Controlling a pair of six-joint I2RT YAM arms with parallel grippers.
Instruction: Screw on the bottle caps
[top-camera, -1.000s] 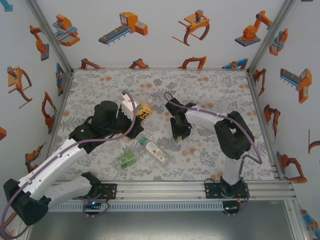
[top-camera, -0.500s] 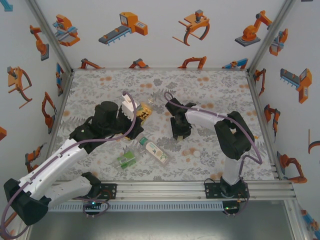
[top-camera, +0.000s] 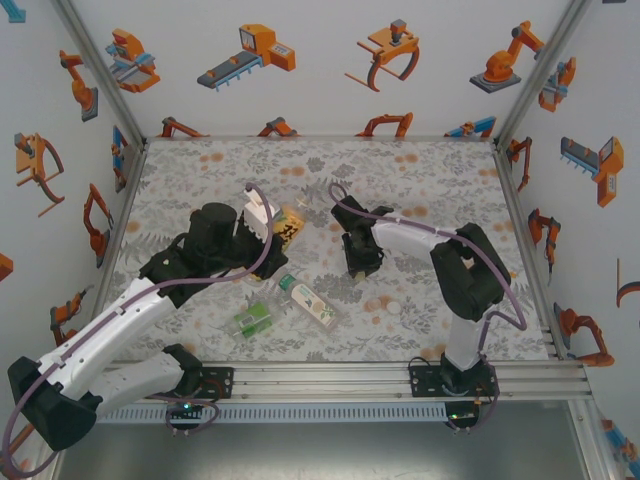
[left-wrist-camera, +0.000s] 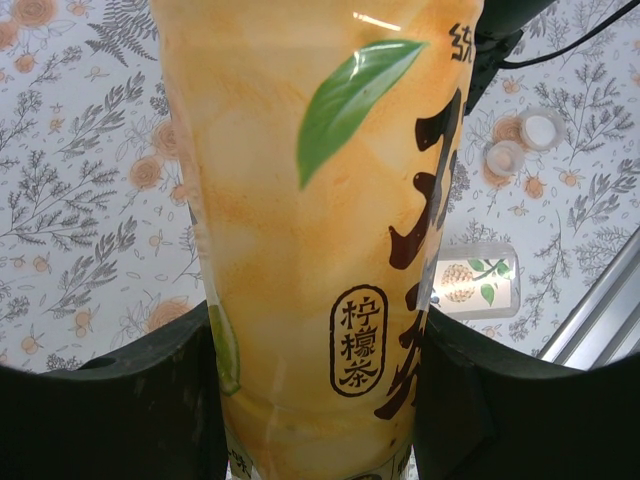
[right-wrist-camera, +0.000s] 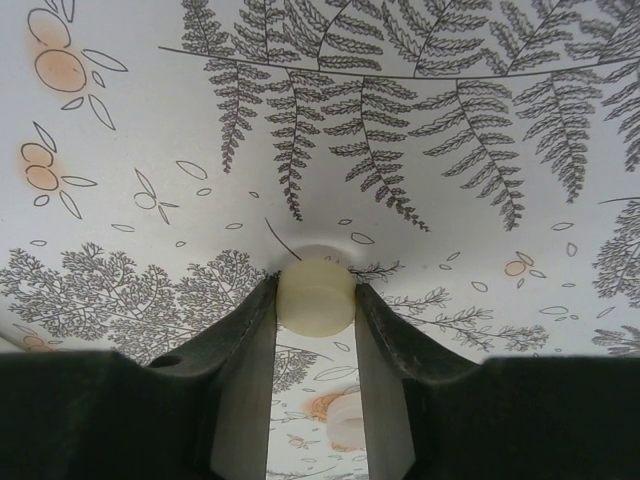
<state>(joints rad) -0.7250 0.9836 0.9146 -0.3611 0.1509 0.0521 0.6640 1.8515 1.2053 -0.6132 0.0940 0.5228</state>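
Note:
My left gripper (left-wrist-camera: 318, 318) is shut on the amber-yellow bottle (left-wrist-camera: 300, 200), its black fingers pressed against both sides of the label. From above, this bottle (top-camera: 288, 224) is held tilted over the table's left middle by the left gripper (top-camera: 268, 222). My right gripper (right-wrist-camera: 316, 285) is shut on a pale yellowish bottle cap (right-wrist-camera: 316, 300) at table level, where the cloth puckers around it. From above, the right gripper (top-camera: 359, 268) points down at the table's middle. The white-labelled bottle (top-camera: 313, 304) and the green-labelled bottle (top-camera: 253, 319) lie on their sides near the front.
Two loose white caps (top-camera: 393, 308) (left-wrist-camera: 540, 128) lie on the floral cloth right of the lying bottles. The white-labelled bottle (left-wrist-camera: 475, 280) lies close to the aluminium front rail (top-camera: 400, 375). Printed walls close in the back and both sides.
The right gripper has shifted slightly toward the far side of the table. The left arm and its bottle have stayed in place.

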